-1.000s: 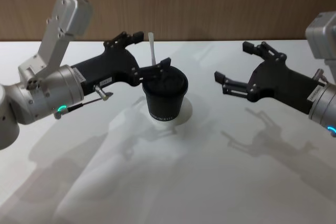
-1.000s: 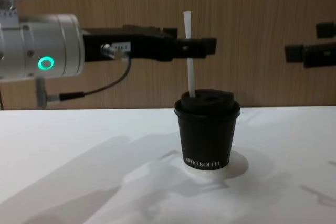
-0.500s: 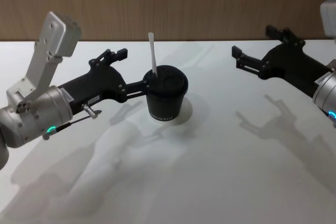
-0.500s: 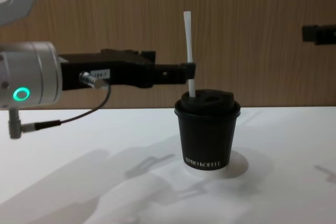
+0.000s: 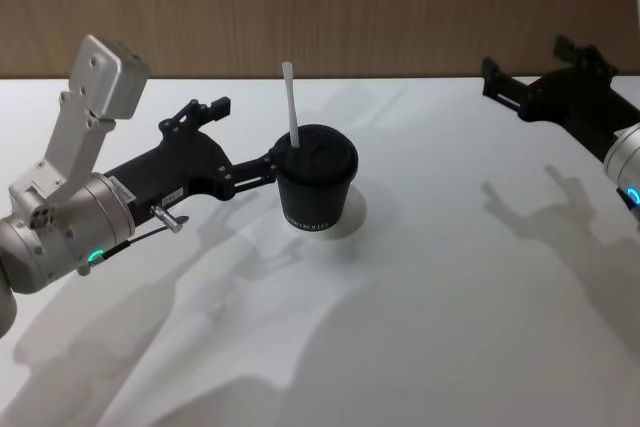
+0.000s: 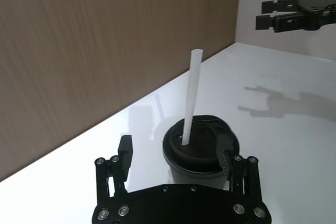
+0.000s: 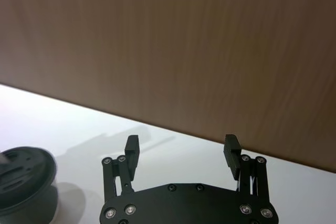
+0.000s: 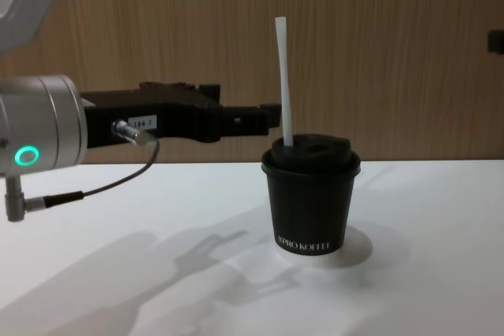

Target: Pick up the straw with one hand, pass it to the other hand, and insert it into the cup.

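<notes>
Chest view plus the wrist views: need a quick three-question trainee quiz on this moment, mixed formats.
1. True or false: the thin white straw stands in the lid of the small black paper cup.
2. The left claw is: A) shut on the straw, B) open, its fingers to the left of the cup, C) lying on the white table.
3. Fill in: the right claw is ____.

Key: 1 true; 2 B; 3 open.

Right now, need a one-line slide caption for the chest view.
Thin white straw stands in the lidded black paper cup; open left gripper beside it, not gripping.
</notes>
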